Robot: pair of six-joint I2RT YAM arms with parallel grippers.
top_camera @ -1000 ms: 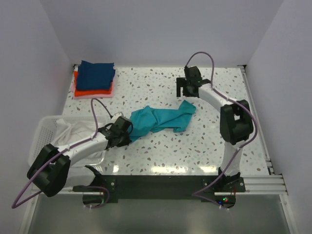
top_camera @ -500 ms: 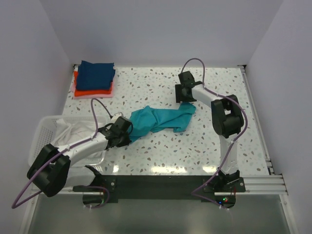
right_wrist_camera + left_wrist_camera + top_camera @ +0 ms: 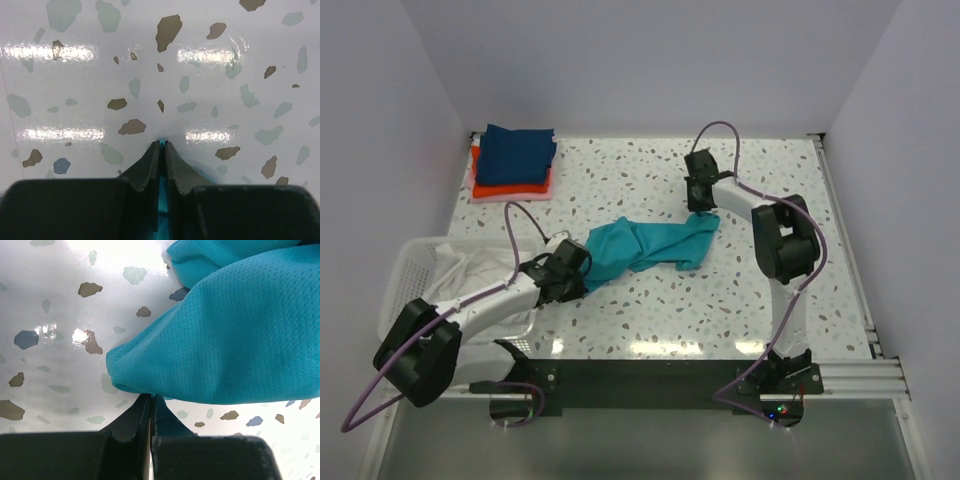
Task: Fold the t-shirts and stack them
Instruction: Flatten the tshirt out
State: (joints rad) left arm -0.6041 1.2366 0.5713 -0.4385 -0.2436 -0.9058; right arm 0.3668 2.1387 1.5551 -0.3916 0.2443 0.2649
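the teal t-shirt (image 3: 645, 245) lies bunched and twisted across the middle of the table (image 3: 620, 170), well apart from the folded stack (image 3: 518, 152) in the far left corner. the left gripper (image 3: 151, 397) is closed on the shirt's near-left end. the right gripper (image 3: 162, 145) is pinched almost together on its far-right corner.

both bites look thin, just an edge of cloth at the very tips. if the arms pull apart to spread the shirt, one end could slip free and the cloth would drop in a heap. the twist along its length could also carry into the lift, and either grip may have caught more than one layer.

the overhead view shows the whole shirt, both arms and the stack, but not how the jaws stand. the left wrist view shows the cloth's edge meeting the closed tips. the right wrist view shows only a teal sliver between the fingers, with bare speckled table ahead.
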